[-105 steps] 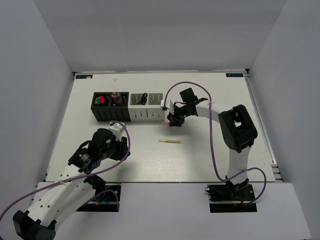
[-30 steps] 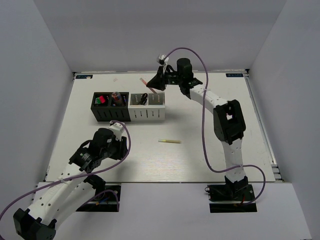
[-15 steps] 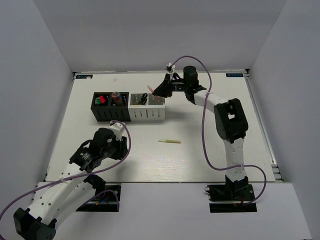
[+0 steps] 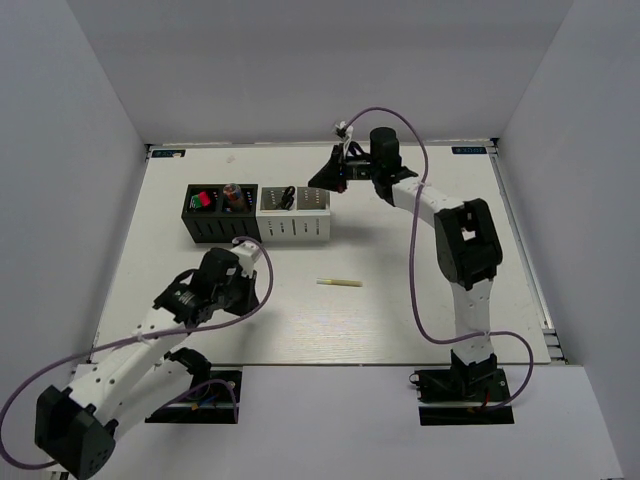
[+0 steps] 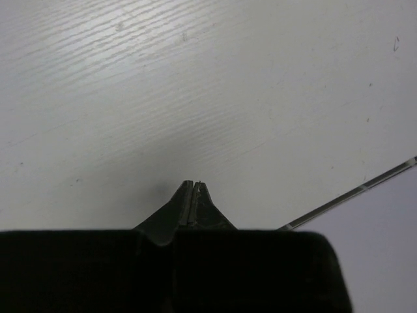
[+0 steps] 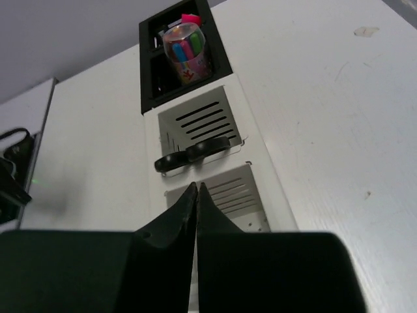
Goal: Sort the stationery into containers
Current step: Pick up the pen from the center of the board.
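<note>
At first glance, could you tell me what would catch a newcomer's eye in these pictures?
The right arm stretches far across the table, its gripper shut just above the white end of the row of four holders. Next come the contents: black-handled scissors in the neighbouring white holder and a clear tube of bright colours in a black one. A lone yellow pencil lies mid-table.

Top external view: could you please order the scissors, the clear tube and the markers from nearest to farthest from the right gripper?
1. scissors, in the left white holder, just left of the right gripper.
2. clear tube, in the inner black holder, next along to the left.
3. markers, in the end black holder, at the row's far left.
</note>
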